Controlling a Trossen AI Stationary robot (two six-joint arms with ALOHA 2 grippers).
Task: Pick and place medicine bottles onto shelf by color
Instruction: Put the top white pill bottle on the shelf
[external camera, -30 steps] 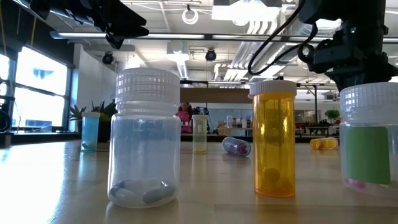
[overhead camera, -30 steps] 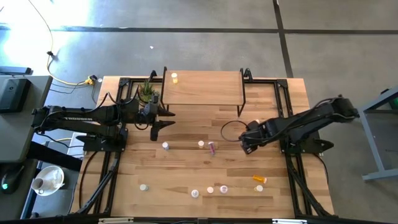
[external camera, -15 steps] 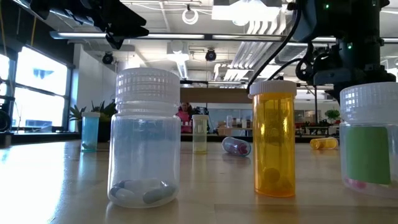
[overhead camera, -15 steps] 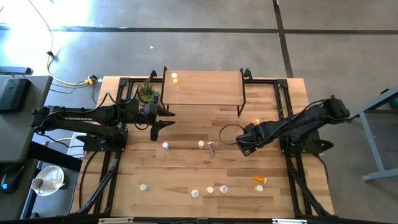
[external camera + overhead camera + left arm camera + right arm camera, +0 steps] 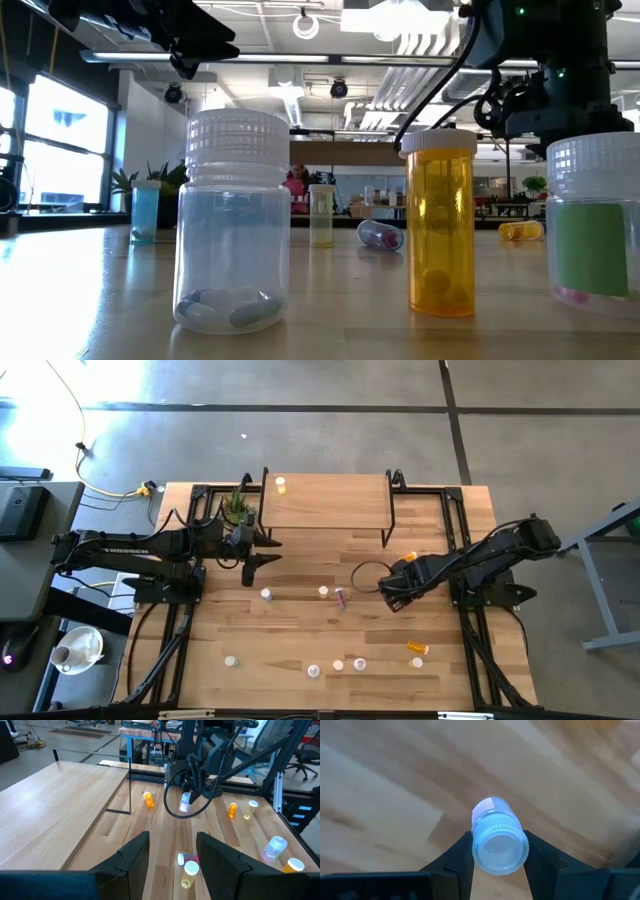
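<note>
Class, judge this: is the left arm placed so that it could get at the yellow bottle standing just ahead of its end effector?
Probably yes. The left end effector is open and empty, the yellow bottle stands just ahead of it, and only a fallen pink bottle lies beside it.

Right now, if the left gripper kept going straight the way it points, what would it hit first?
Probably the right arm or its cable loop, passing over the yellow bottle and a fallen purple bottle; depth is uncertain.

- Pale blue bottle (image 5: 497,837), white ribbed cap, between dark fingers (image 5: 457,857).
- Orange bottle (image 5: 438,225), white cap.
- Clear bottle (image 5: 237,225), white ribbed cap, grey pills.
- Light-wood shelf (image 5: 325,502), black legs.
- Green plant (image 5: 236,506).
</note>
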